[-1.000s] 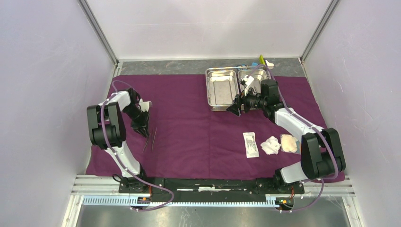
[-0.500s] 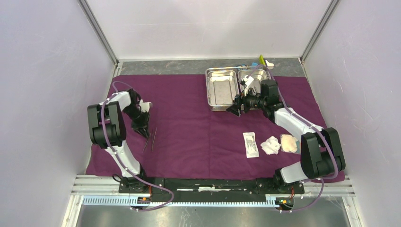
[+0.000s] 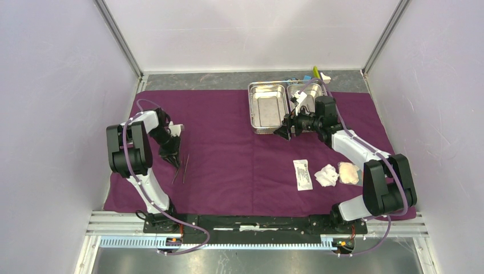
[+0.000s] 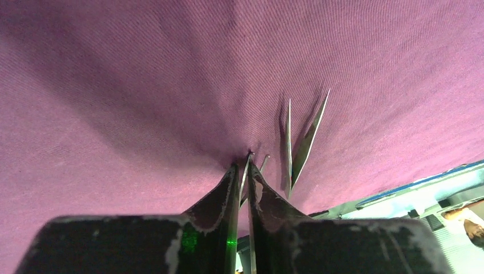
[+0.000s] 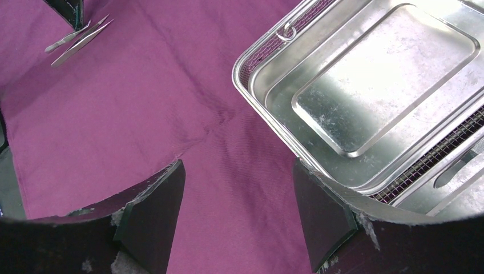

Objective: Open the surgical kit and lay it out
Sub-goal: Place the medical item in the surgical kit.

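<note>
The plum-purple cloth lies spread over the table. My left gripper points down at its left part, shut on a slim steel instrument whose tip touches the cloth. Steel tweezers lie just beside it, also seen in the top view and the right wrist view. My right gripper is open and empty over the cloth by the front edge of the two-compartment steel tray. The tray's left compartment looks empty.
A white flat packet, a white gauze pad and a pinkish pad lie on the cloth at the right front. Small blue and yellow-green blocks sit behind the tray. Walls enclose three sides.
My left gripper has dropped slightly toward the cloth with the instrument in it. The right arm has hardly moved.
</note>
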Available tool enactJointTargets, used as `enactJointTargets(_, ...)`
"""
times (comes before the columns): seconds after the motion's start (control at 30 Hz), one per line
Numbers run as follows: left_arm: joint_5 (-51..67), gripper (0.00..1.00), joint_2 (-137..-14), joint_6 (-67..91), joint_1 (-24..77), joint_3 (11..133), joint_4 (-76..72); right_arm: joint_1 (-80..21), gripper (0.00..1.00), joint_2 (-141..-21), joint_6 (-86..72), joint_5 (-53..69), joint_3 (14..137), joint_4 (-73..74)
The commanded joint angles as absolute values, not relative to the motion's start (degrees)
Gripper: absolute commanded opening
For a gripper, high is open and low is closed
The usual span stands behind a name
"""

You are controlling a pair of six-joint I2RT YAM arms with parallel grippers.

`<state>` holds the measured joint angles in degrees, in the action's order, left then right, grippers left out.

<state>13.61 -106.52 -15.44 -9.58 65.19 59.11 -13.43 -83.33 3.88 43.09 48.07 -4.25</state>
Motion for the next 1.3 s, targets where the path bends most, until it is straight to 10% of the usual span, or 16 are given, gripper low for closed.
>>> enactJointTargets(0.0, 13.35, 0.15, -107.75, -14.31, -9.67, 65.3, 58.29, -13.18, 0.76, -83.15, 3.6, 44.13, 48.08, -6.02)
enactJointTargets(1.27, 11.71, 0.02, -104.41, -12.53, -10.02, 65.12, 58.59, -13.07, 0.77, -83.71, 3.52, 44.59, 47.99, -5.98)
